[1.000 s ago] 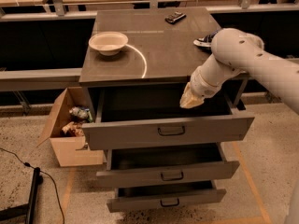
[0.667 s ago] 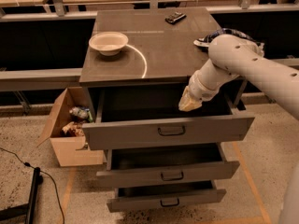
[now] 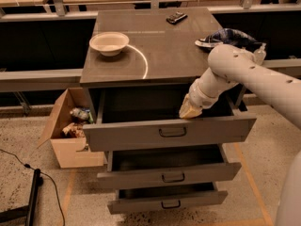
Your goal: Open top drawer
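The hand (image 3: 189, 110) has dipped a little toward the drawer's front edge and the arm's (image 3: 244, 74) elbow has sunk with it. The drawer front stands about where it did.

At the bottom centre of the frame, the lowest drawer (image 3: 171, 199) and the middle drawer (image 3: 169, 173) both stand partly out. Above them, at mid-frame, the top drawer (image 3: 141, 134) is drawn well out, farther than either, with its inside open to view. With all three forward, the cabinet's weight leans to the front, and a further hard pull might tip it or run the top drawer to the end of its slides.

The hand sits just above the top drawer's front lip, up and right of the small handle (image 3: 172, 132). Whether it is spread or pressed together I cannot tell. If it is hooked behind the lip, drawing away at a slant could catch the edge and jerk the drawer.

Behind, the elbow hangs just beside a dark bundle (image 3: 225, 36) at the right edge of the table (image 3: 169, 55). A swing of the arm could brush it off. The bowl (image 3: 109, 43), upper left, and the small dark object (image 3: 176, 17) at the far edge are well apart from the arm.
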Controlling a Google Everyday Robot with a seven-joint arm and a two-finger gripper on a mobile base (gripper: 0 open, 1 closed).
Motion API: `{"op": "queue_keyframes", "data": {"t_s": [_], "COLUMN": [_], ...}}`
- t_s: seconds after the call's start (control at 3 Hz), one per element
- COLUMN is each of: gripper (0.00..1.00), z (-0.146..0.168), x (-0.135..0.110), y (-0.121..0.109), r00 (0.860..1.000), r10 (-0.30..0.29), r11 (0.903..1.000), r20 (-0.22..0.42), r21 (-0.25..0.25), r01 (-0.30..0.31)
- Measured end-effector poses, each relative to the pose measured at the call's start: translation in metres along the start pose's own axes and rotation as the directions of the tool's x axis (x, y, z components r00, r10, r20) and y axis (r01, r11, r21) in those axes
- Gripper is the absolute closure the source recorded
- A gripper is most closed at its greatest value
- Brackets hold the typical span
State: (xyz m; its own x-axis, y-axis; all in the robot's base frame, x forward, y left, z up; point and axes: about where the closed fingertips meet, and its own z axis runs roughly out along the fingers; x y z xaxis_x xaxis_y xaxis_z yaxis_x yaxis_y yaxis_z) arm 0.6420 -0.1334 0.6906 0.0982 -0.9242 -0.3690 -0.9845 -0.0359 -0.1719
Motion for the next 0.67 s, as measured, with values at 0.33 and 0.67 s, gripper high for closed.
{"op": "queue_keyframes", "data": {"t_s": [0.33,0.67], "gripper": [1.0,1.0], "z": [0.0105,0.0055], "x": [0.0031,0.001], "y": [0.0112,0.0108], "r00": [1.0,1.0], "r10": [-0.014,-0.015], "r11": [0.9994,0.9994], "r20": [0.0,-0.001], "r21": [-0.03,-0.032], "r01": [0.014,0.015]}}
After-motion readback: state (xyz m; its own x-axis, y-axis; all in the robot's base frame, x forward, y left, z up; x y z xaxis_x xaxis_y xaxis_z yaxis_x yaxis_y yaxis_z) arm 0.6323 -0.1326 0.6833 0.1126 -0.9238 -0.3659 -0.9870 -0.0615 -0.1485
